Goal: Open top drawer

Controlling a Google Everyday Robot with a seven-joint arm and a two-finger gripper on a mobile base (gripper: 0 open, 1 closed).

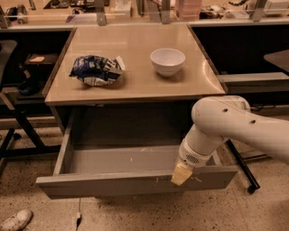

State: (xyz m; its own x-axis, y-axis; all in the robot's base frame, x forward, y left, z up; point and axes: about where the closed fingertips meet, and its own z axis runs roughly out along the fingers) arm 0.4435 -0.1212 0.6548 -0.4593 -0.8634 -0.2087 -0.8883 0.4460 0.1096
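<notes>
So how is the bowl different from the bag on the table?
The bowl is plain white and smooth; the bag is blue and white and crumpled. The bowl stands upright, open side up; the bag lies slumped. Both sit on the table, above the pulled-out top drawer, where the end effector is at the drawer's front edge.

Laboratory or workshop. We see cluttered benches [135, 9] at 12 o'clock, a speckled hard floor [257, 212] at 5 o'clock, and a white robot arm [226, 122] at 4 o'clock, its gripper [182, 173] at the front of the open top drawer [113, 184].
</notes>
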